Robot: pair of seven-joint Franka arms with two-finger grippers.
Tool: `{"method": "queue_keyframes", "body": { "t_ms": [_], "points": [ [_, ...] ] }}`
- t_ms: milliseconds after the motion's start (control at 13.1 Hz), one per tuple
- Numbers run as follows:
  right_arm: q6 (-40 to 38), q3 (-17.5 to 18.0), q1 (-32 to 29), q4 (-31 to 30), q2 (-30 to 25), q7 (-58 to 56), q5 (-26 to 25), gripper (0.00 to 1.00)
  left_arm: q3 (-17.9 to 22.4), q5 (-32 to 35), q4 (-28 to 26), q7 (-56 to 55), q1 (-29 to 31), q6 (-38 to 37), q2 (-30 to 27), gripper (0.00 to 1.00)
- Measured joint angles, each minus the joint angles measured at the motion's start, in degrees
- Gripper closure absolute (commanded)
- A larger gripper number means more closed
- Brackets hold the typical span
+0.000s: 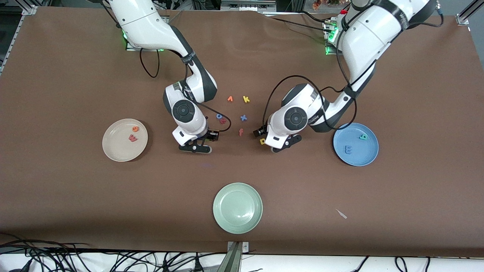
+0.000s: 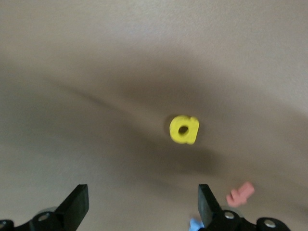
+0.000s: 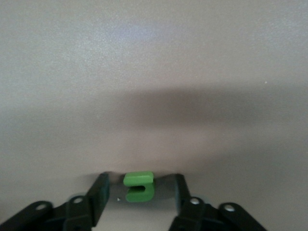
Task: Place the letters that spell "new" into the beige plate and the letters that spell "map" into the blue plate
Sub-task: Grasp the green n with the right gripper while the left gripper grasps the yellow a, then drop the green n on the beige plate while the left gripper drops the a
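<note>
A green "n" lies on the brown table between the fingers of my right gripper, which stands low over it with a small gap on each side. In the front view the right gripper hides it. The beige plate holds the orange "e" and red "w". On the blue plate lie the teal "p" and blue "m". The yellow "a" lies just outside my left gripper, which is wide open and empty.
Between the arms lie an orange "v", yellow "k", blue "x", orange-red "f", plus a blue and a red letter. A pale green plate sits nearest the front camera.
</note>
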Motion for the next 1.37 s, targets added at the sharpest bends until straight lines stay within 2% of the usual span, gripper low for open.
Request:
{"method": "queue_keyframes", "body": {
  "t_ms": [152, 304, 380, 533, 761, 837, 989, 1065, 1217, 1370],
  "points": [
    [0.0, 0.0, 0.0, 0.0, 0.0, 0.0, 0.0, 0.58, 2.2, 0.0, 1.9, 0.0, -2.4, 1.0, 1.3, 0.19],
    [0.0, 0.1, 0.1, 0.0, -0.1, 0.0, 0.0, 0.65, 2.6, 0.0, 2.6, 0.0, -2.9, 3.0, 1.7, 0.31],
    [0.0, 0.1, 0.1, 0.0, -0.1, 0.0, 0.0, 0.69, 2.7, 0.0, 2.6, 0.0, -2.9, 4.1, 1.9, 0.32],
    [0.0, 0.0, 0.1, 0.0, -0.1, 0.0, 0.0, 0.7, 3.3, 0.4, 2.6, 0.1, -3.2, 5.2, 2.0, 0.34],
    [0.0, 0.0, 0.1, 0.0, -0.2, 0.0, 0.0, 0.79, 4.1, 4.0, 2.6, 0.1, -4.2, 6.3, 2.5, 0.4],
    [0.0, 0.0, 0.1, 0.0, -0.2, 0.0, 0.0, 0.8, 4.1, 4.8, 2.6, 0.0, -4.4, 6.5, 2.7, 0.48],
    [-0.6, 0.0, -0.2, 0.3, -0.3, -0.3, 0.0, 0.8, 4.2, 6.5, 2.6, 0.0, -4.6, 7.3, 3.3, 0.57],
    [-2.4, -0.3, -0.8, 0.8, -0.7, -1.3, 0.0, 0.8, 4.2, 7.1, 2.6, 0.0, -4.7, 7.3, 3.3, 0.74],
    [-7.9, -1.2, -2.9, 2.1, -2.2, -5.6, 0.0, 0.8, 4.2, 7.2, 2.6, 0.0, -4.7, 7.3, 3.2, 1.0],
    [-13.9, -4.2, -4.5, 2.5, -4.3, -10.4, 0.0, 0.8, 4.2, 7.3, 2.7, 0.1, -4.7, 7.2, 3.1, 1.0]
  ]
}}
